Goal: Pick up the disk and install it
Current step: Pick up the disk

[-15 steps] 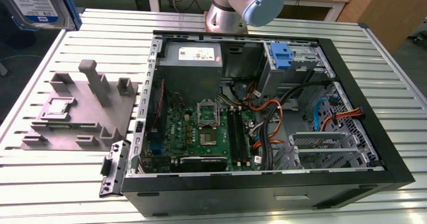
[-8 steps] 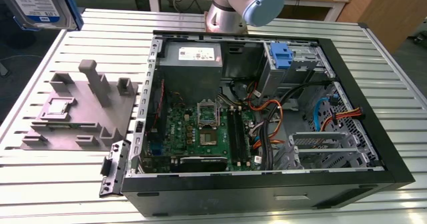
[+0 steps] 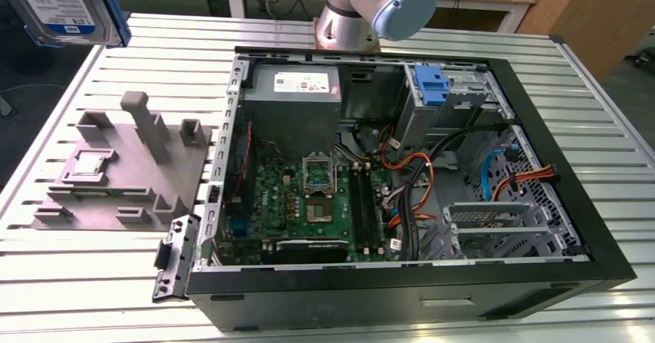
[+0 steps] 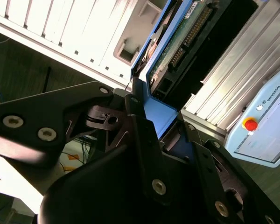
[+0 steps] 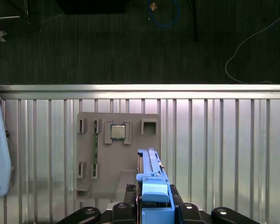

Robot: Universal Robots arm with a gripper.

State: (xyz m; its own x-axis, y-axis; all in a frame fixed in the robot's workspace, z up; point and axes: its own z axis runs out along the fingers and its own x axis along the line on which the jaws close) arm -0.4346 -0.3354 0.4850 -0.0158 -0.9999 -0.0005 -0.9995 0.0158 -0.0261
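Two black fingers (image 5: pixel 130 196) of the gripper (image 5: pixel 154 209) are clamped on the blue side rails of the flat silver hard disk (image 5: pixel 149 170), held edge-on between them. In the exterior view it hangs at the frame's upper left. Beneath lies a grey moulded fixture plate (image 5: pixel 126 158) on the ribbed aluminium table (image 3: pixel 82 281), bare slats around it. The open black computer case (image 3: pixel 573 205) sits well apart, centre-right.

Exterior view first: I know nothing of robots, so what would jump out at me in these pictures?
The open computer case on the slatted metal table, its green motherboard bared, draws the eye first. Next comes the disk, aloft at the exterior view's upper left; the first wrist view shows the tool clamped on its blue rails. A grey parts holder lies beside the case, on the exterior view's left.
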